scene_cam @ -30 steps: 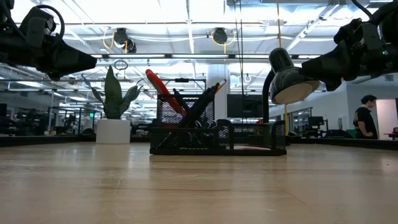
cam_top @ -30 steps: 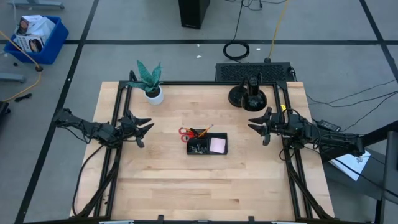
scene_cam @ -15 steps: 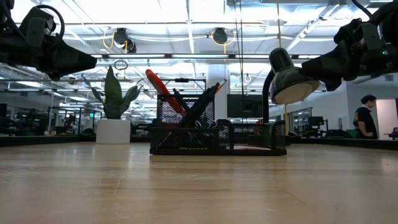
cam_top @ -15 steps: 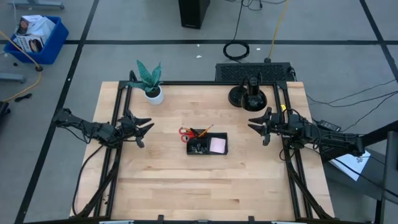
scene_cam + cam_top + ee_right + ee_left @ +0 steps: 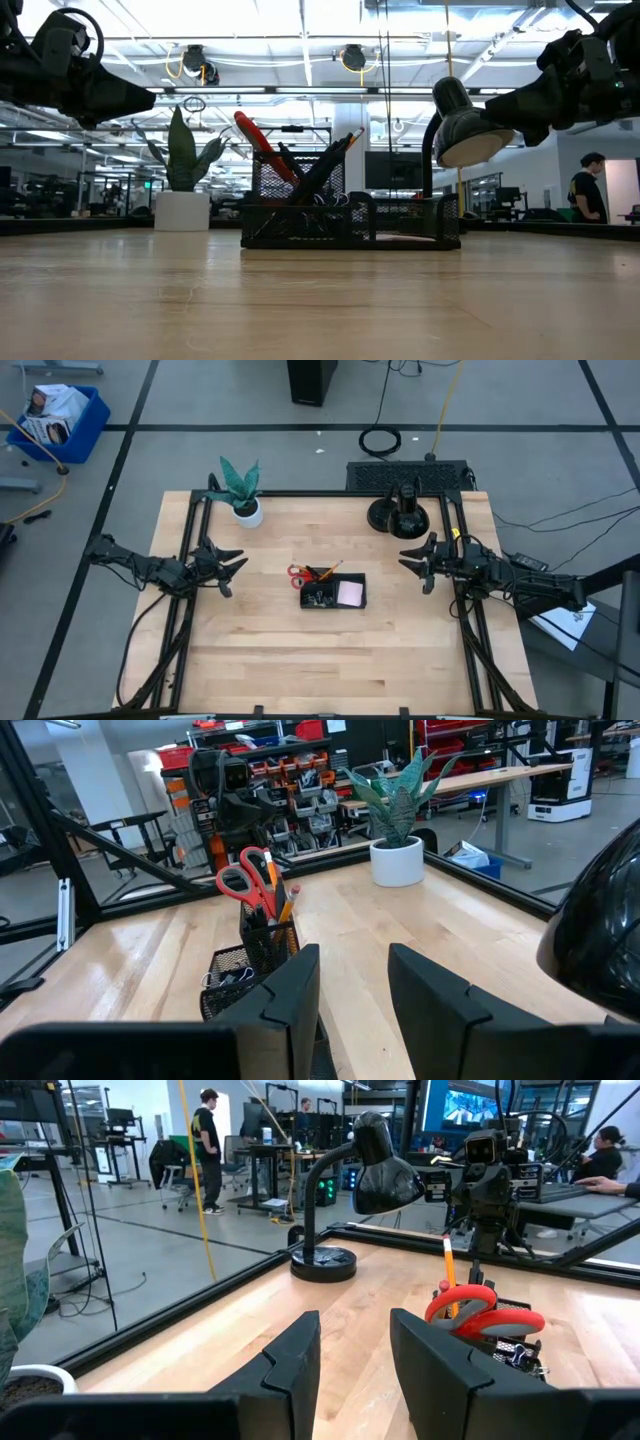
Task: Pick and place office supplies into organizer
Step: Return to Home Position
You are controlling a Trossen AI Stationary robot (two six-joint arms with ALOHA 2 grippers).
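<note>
Organizer: small black wire-mesh compartment tray (image 5: 332, 606) sat mid-table | contents: red-handled scissors (image 5: 298, 572) and thin orange pencil (image 5: 330, 568) leaned in its taller cup, pale pink sticky-note pad (image 5: 350, 592) lay flat | left gripper (image 5: 236, 573) and right gripper (image 5: 408, 568) hung at opposite table sides, jaws parted, empty.

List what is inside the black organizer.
The organizer holds red-handled scissors and an orange pencil leaning in its tall compartment, and a pink pad lying flat beside it. What lies lower in the tall compartment is covered.
</note>
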